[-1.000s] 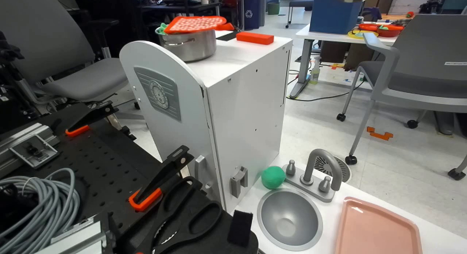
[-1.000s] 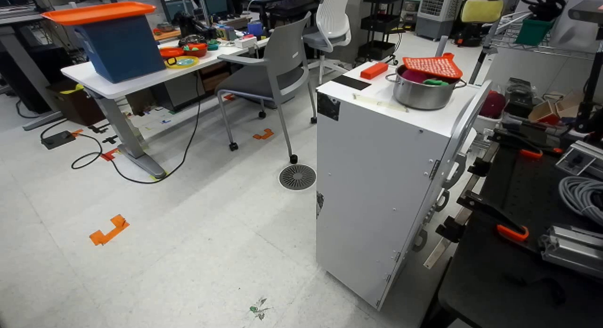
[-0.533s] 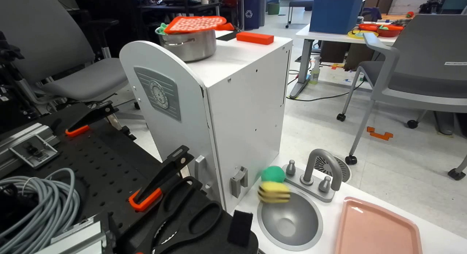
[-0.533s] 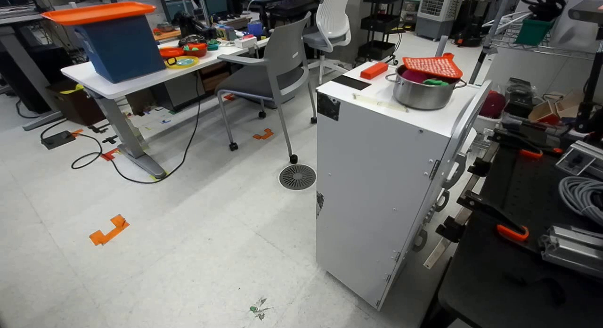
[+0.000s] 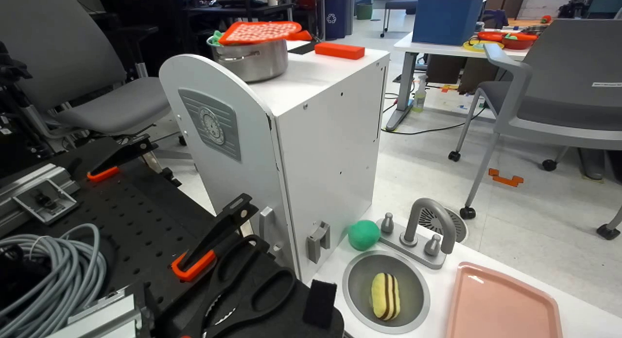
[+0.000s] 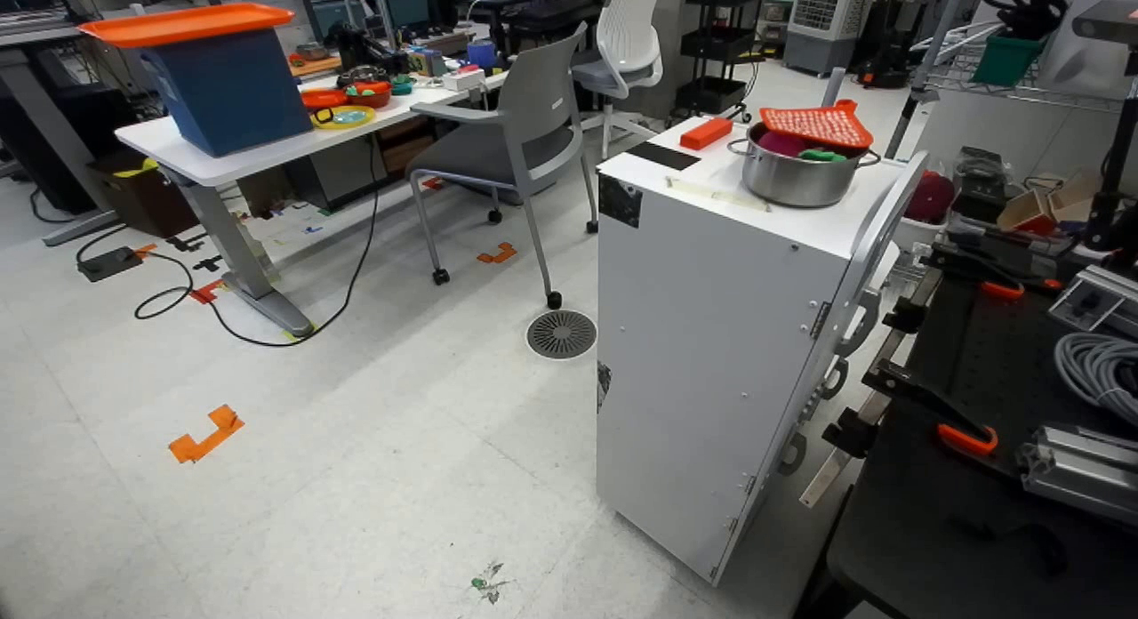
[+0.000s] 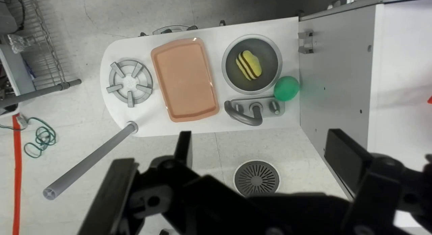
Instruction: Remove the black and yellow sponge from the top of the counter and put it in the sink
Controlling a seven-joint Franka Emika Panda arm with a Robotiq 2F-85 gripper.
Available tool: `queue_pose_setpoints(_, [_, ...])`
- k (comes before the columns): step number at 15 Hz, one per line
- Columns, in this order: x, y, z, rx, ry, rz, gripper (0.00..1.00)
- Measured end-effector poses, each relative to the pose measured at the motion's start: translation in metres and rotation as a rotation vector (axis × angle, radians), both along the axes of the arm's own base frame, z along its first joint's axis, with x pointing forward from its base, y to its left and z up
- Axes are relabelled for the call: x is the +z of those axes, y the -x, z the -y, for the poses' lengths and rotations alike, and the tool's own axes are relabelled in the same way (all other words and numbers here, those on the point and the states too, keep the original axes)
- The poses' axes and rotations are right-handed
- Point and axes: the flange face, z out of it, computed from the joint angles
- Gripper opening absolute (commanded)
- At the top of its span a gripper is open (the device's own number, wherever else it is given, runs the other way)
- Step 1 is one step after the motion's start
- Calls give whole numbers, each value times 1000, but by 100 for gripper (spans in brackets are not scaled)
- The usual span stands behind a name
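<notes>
The black and yellow sponge (image 5: pixel 385 296), yellow with dark stripes, lies inside the round metal sink (image 5: pixel 347 285) in an exterior view. From above, in the wrist view, the same sponge (image 7: pixel 249 65) rests within the grey bowl, away from its rim (image 7: pixel 224 68). My gripper (image 7: pixel 259 131) is open, its black fingers wide apart with nothing between them, well above the sink. Neither exterior view shows it. The tall white counter (image 5: pixel 330 143) stands beside the sink, and its side (image 7: pixel 337 73) reaches up along the right of the wrist view.
A green ball (image 7: pixel 286 88) touches the corner by the sink, next to the grey faucet (image 7: pixel 248 117). The pink tray (image 7: pixel 185 79) lies alongside. On the counter top are a metal pot (image 6: pixel 797 176) and a red block (image 6: pixel 706 132). A grey pole (image 7: pixel 91 160) rises at left.
One second ago the sponge hung at the top edge of both exterior views. Half a second ago it was dropping over the sink; now it lies still in the bowl. My gripper has let it go.
</notes>
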Motion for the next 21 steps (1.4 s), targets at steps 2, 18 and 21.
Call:
queue_pose_setpoints(2, [1,-2,-2,5,2,7,100])
queue_pose_setpoints(18, [56,17,-131,266,20,132,100])
queue_pose_setpoints(21, [57,33,-152,338,14,129,100])
